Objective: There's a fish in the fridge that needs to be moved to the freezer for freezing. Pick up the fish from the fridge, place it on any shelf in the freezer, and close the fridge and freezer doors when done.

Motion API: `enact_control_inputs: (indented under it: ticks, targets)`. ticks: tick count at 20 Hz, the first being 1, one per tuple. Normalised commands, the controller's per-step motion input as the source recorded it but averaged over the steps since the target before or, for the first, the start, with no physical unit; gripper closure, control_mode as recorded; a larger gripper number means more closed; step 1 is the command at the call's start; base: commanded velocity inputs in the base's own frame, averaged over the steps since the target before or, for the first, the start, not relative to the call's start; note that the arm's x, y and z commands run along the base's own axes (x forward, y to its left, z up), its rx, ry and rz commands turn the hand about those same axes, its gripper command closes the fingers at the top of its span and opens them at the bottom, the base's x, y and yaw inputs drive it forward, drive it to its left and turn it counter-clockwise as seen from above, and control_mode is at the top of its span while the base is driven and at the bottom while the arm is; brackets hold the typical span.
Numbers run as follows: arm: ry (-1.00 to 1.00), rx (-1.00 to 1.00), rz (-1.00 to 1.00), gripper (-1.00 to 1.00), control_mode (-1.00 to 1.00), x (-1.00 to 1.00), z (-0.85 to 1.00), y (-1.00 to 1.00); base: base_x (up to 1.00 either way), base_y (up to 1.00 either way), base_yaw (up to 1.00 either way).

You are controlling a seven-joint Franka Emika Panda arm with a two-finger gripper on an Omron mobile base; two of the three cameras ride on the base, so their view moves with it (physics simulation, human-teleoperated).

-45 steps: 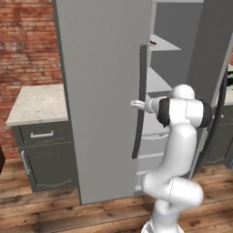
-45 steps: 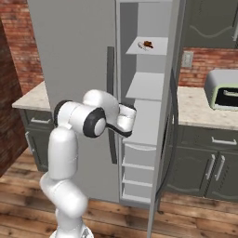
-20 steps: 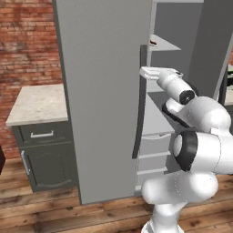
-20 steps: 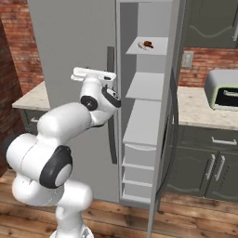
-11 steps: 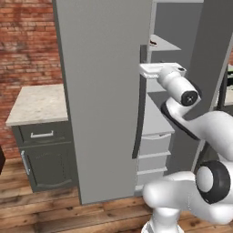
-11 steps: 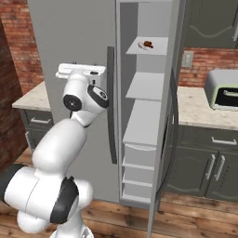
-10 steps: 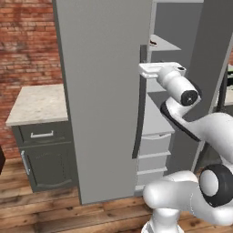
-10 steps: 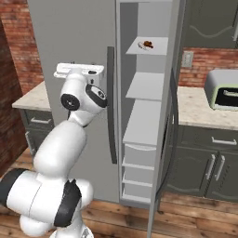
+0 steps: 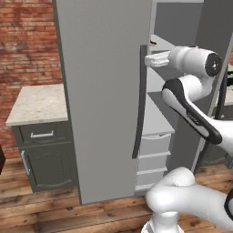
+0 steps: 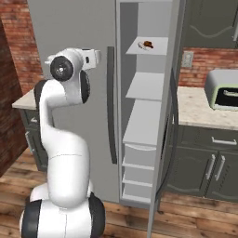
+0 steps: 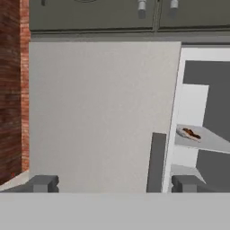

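Two doors on the tall grey unit stand differently: the fridge door (image 9: pixel 104 91) is shut, its long dark handle (image 9: pixel 140 104) running down the edge, while the freezer door (image 10: pixel 167 116) hangs open at the right of the opening. Freezer (image 10: pixel 146 93) interior visible in the right base view: solid pale grey shelves above, grey drawers (image 10: pixel 139 172) below. Upper shelf (image 10: pixel 149 45) carries a small item (image 10: pixel 147 44), brownish with a pale part; too small to identify. Same item appears in the hand view, on a shelf right of the fridge door edge.

Fish: cannot be made out in any view; the fridge that should hold it is closed.

Pincer (image 9: pixel 152 59) raised high, level with the top of the fridge door handle, just beside it and pointing at the door face. Contact with the handle cannot be told. Hand view shows both fingertips (image 11: pixel 42 183) set wide apart, fridge door between them, handle near the right tip; jaws fully spread, nothing held.

Desk (image 9: pixel 34 102) with pale stone top sits left of the unit against a brick wall (image 9: pixel 27 43); a toaster oven (image 10: pixel 222 89) stands on the desk to the right
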Motion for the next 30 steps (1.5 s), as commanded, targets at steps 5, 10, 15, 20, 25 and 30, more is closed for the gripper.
enact_control_inputs:
  ticks: [5, 10, 15, 20, 25, 30]
  targets:
    - [0.19, -0.10, 0.00, -1.00, -1.00, -0.70, 0.06, -0.38, 0.00, 0.00, 0.00]
    - [-0.02, -0.06, 0.00, -1.00, -1.00, -0.94, -0.72, -0.20, 0.00, 0.00, 0.00]
    - [-0.06, -0.03, 0.00, -1.00, -1.00, -0.51, -0.92, -0.25, 0.00, 0.00, 0.00]
    - [-0.04, 0.00, 0.00, -1.00, -1.00, -0.27, -0.60, -0.31, 0.00, 0.00, 0.00]
    - [-0.04, 0.00, 0.00, -1.00, -1.00, -0.57, -0.15, -0.50, 0.00, 0.00, 0.00]
    - [-0.01, 0.00, 0.00, -1.00, -1.00, -0.46, -0.10, -0.50, 0.00, 0.00, 0.00]
